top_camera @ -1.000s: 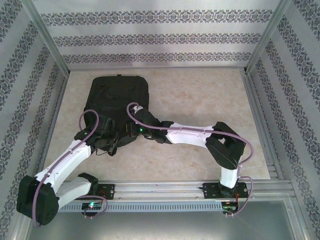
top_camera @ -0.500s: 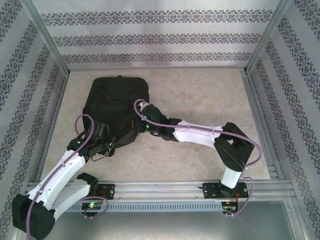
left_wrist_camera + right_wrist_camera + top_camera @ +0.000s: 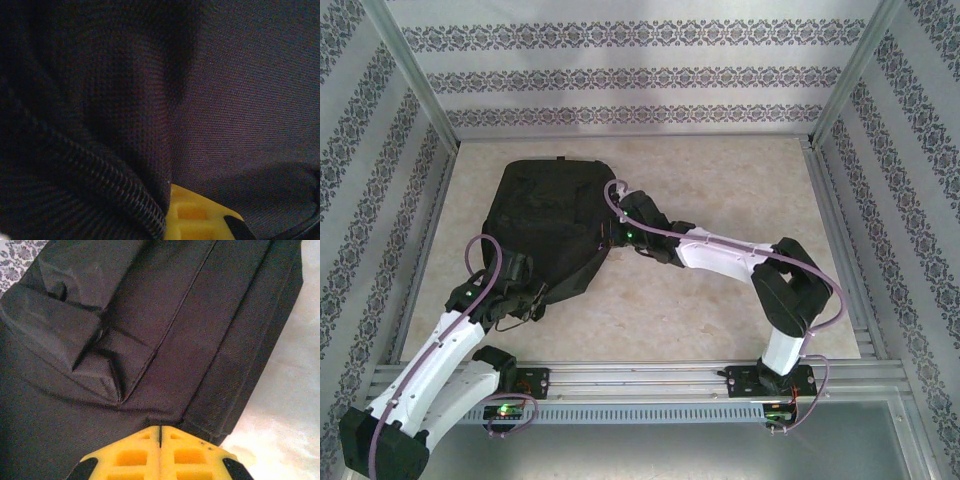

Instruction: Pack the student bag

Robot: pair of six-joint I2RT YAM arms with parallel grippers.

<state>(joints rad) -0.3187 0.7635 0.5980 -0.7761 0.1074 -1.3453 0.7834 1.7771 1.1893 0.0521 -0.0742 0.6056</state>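
Bag (image 3: 548, 215), black, lies flat on the table (image 3: 740, 190), left of centre, rounded end toward the far wall, its near end drawn to a narrow point that runs to the left gripper (image 3: 525, 296). Left jaws are clenched on the fabric at that near corner. In the left wrist view dark weave crowds the lens, a zip (image 3: 125, 187) curves along a fold at lower left, and one yellow finger (image 3: 192, 220) shows at the bottom edge, right against the cloth. Right gripper (image 3: 609, 234) sits at the bag's right edge, arm reaching in across the table from the right. In the right wrist view the right jaws are pressed together, only a thin seam between the yellow fingers (image 3: 130, 455), tips touching the black fabric beside a stitched side panel. Whether any cloth is pinched between them cannot be told. Pale table surface shows just right of that panel.
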